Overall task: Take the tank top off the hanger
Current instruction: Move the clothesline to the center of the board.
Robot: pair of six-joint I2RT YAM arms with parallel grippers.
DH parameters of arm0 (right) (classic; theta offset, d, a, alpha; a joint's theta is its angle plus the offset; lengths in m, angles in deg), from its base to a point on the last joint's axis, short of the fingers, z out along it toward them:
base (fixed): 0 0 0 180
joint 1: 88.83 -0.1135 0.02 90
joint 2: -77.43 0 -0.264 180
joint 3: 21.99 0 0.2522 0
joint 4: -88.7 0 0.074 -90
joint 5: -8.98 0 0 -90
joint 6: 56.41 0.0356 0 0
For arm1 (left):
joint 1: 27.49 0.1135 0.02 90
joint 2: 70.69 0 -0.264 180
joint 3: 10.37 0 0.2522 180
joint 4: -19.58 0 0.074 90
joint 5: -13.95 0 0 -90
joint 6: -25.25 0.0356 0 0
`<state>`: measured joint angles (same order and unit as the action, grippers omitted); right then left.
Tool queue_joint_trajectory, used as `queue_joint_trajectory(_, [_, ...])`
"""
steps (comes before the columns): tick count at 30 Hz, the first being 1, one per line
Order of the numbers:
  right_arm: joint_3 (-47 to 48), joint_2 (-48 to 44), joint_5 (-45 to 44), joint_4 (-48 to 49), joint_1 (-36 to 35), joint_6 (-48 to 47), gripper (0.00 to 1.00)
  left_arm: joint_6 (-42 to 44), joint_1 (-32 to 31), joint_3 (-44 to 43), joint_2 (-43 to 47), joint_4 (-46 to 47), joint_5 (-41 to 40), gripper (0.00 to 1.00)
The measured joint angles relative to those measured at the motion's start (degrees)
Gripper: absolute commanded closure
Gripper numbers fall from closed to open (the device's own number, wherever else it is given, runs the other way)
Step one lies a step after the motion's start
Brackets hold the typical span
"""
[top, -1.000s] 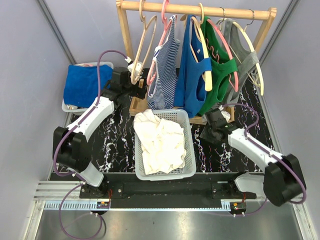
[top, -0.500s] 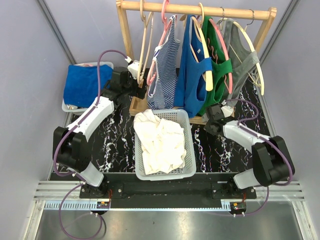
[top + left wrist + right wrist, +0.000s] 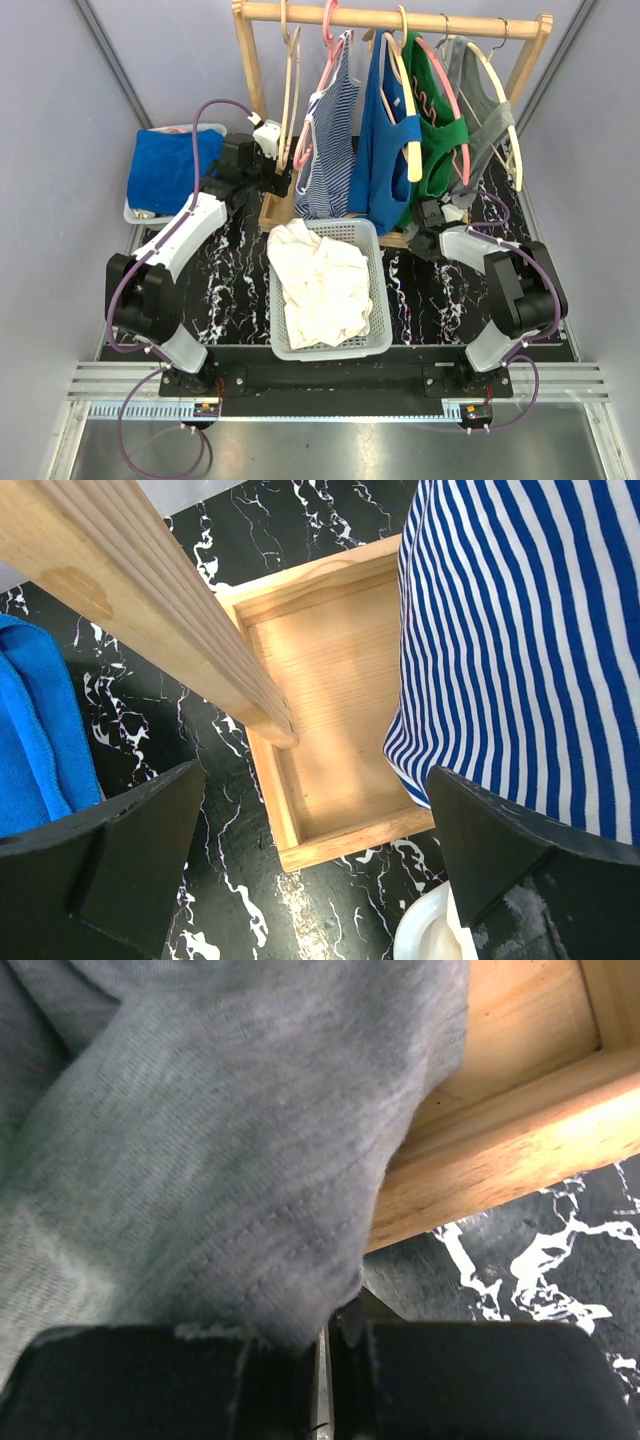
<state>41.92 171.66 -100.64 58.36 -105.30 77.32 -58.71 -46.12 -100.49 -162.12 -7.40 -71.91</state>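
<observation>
Here the hem of the grey tank top (image 3: pixel 200 1160) is pinched in the right fingers (image 3: pixel 450 1380) — left fingers (image 3: pixel 120 860) spread, empty; next it must be drawn toward 6 o'clock, off its hanger (image 3: pixel 518 160).

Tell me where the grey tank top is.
Top view: the grey tank top hangs rightmost on the rack, beside the green tank top; its hem is pinched in the right gripper.

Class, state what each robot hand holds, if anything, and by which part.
The right hand pinches the grey tank top by its lower hem. The left hand is open and holds nothing.
</observation>
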Motion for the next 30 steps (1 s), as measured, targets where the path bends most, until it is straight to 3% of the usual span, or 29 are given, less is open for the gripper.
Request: queue_joint_trajectory(30, [4.48, 4.11, 9.88, 1.38, 3.52, -2.34, 0.89, -1.18, 0.22, -2.69, -0.24, -0.07, 0.22, 0.02])
